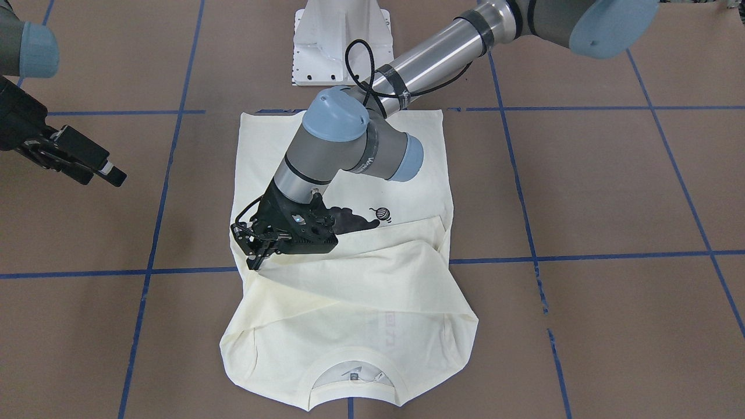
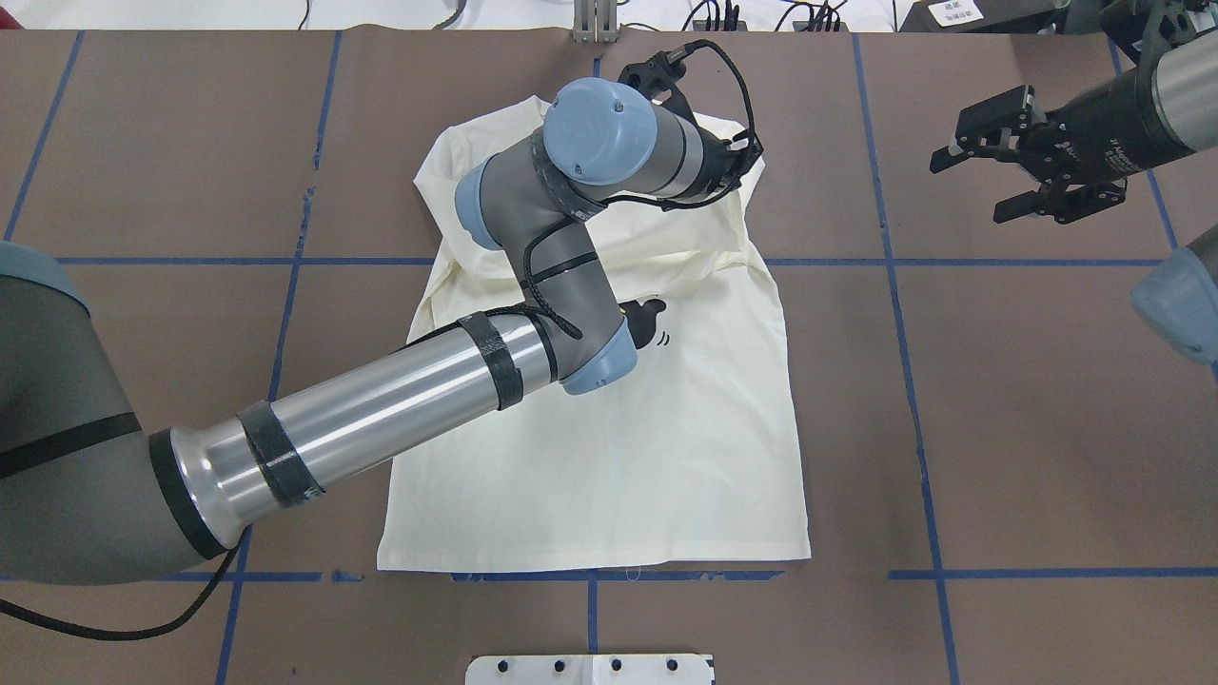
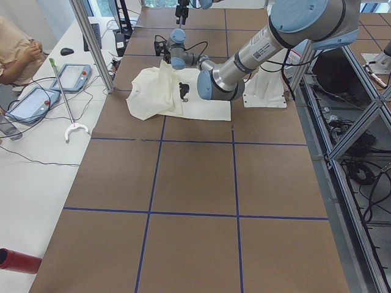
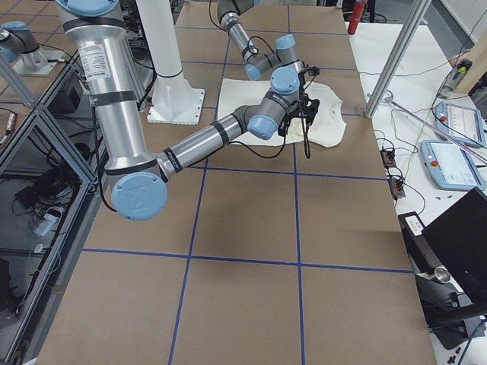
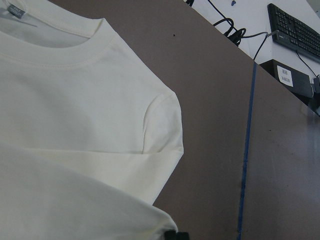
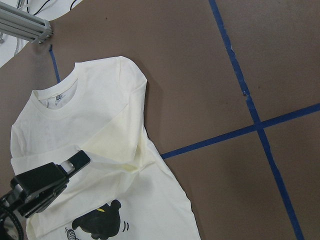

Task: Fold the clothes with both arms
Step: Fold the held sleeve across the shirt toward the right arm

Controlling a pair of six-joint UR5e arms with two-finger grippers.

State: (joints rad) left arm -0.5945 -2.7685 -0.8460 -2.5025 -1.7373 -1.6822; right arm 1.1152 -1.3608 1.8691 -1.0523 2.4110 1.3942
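Left arm (image 2: 381, 409) crosses the T-shirt (image 2: 666, 457) diagonally — obstructing its centre and collar end; hem edge and flanking table (image 2: 999, 428) lie open.

a robotics lab: the left arm (image 2: 381, 404) and right arm (image 4: 122, 114) stand at a brown counter (image 3: 195, 183) gridded with blue tape (image 3: 236, 177), framed by aluminium posts (image 3: 91, 43); a white side desk (image 3: 24, 183) carries control tablets (image 4: 453, 163), cables (image 5: 225, 24) and a keyboard (image 5: 295, 30), where a person (image 3: 15, 49) sits.
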